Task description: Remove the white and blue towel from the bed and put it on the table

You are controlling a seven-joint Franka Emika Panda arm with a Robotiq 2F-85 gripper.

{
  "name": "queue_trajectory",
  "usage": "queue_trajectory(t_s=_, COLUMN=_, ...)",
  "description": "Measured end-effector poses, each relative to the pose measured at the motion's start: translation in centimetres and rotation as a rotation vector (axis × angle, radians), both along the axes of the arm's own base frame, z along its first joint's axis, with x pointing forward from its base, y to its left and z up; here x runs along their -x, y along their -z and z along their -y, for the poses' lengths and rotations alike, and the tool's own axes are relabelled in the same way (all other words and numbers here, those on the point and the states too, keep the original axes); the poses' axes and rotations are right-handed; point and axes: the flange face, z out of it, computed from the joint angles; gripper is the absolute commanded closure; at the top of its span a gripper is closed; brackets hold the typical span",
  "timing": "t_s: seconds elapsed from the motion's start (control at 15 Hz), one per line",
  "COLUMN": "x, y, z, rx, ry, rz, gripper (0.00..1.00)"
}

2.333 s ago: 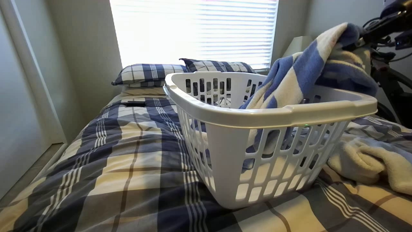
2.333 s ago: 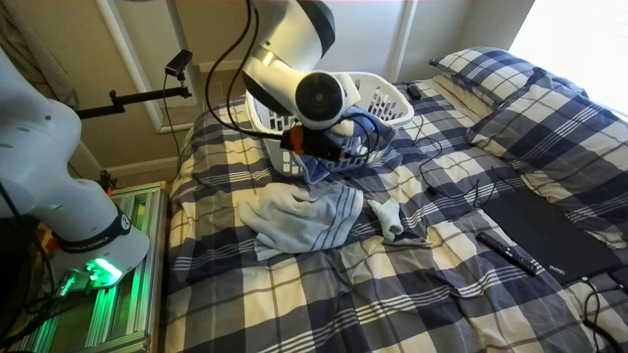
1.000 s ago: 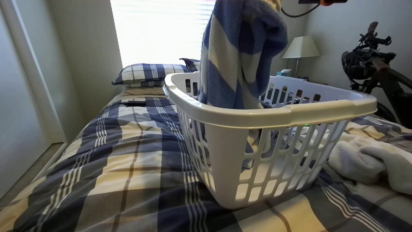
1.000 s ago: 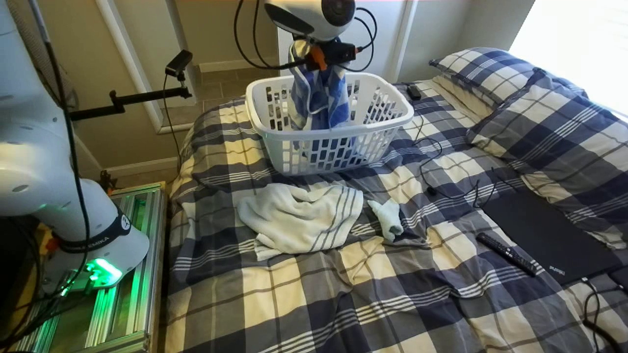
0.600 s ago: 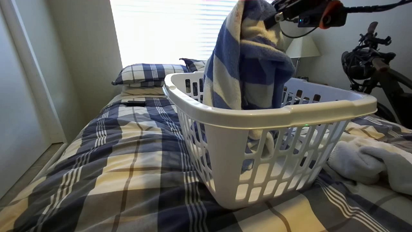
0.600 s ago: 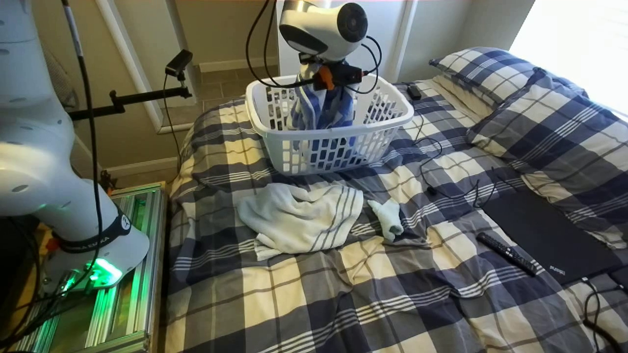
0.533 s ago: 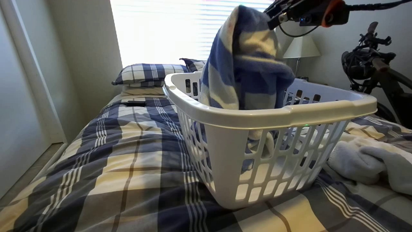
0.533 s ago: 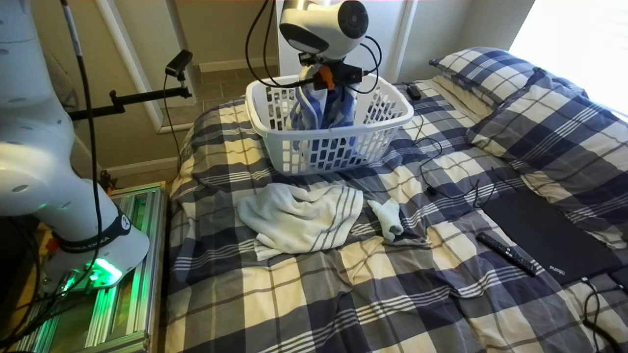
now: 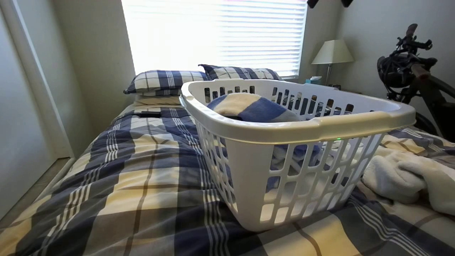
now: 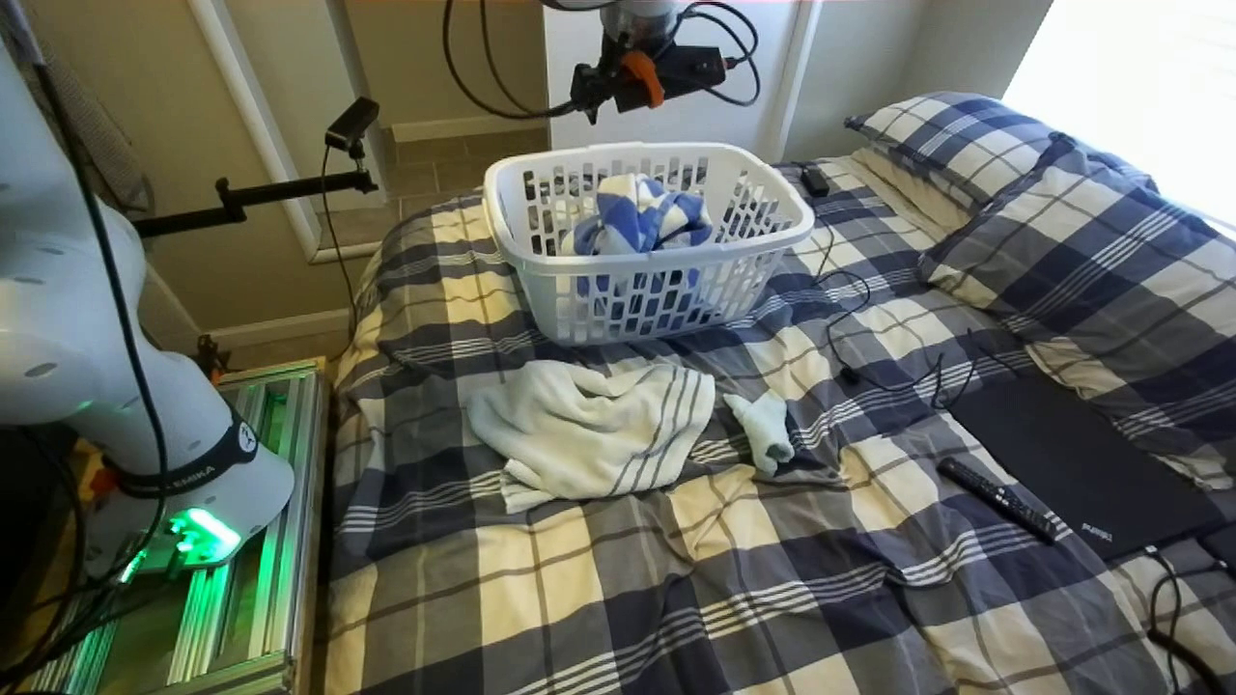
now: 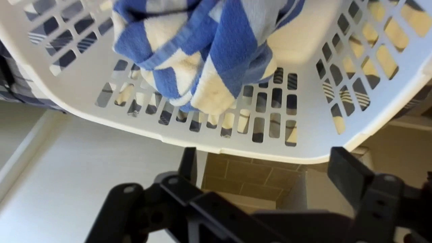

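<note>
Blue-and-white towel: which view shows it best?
The wrist view: the blue-and-white towel appears largest, from above, though cropped. In both exterior views, the laundry basket partly hides it, leaving its top and patches through slots visible.

The blue-and-white towel (image 11: 206, 55) is block-patterned, the white towel (image 10: 589, 430) grey-striped, the laundry basket (image 9: 249, 177) plain white, the bed cover (image 10: 579, 589) navy, grey, cream and white plaid.

And it's fluffy cloth on the blue-and-white towel (image 11: 233, 40), smooth plastic with a glossy sheen on the basket (image 9: 249, 167), matt, wrinkled cloth across the bed (image 10: 772, 579), and the pincer (image 11: 265, 158) mostly matt too!
</note>
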Motion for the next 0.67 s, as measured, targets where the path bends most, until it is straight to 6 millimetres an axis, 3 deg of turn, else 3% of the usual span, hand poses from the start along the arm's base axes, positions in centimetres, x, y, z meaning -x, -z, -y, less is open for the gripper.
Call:
queue_trajectory(t_s=0.13, x=0.8, y=-2.1, z=2.1, rx=0.081, ry=0.06, rz=0.021, gripper=0.0)
queue_trajectory(t_s=0.4, x=2.7, y=-5.9, z=8.3, rx=0.182, ry=0.248, rz=0.036, gripper=0.0)
queue_trajectory(t_s=0.67, x=5.5, y=-8.2, z=15.0, rx=0.264, ry=0.437, rz=-0.027, gripper=0.0)
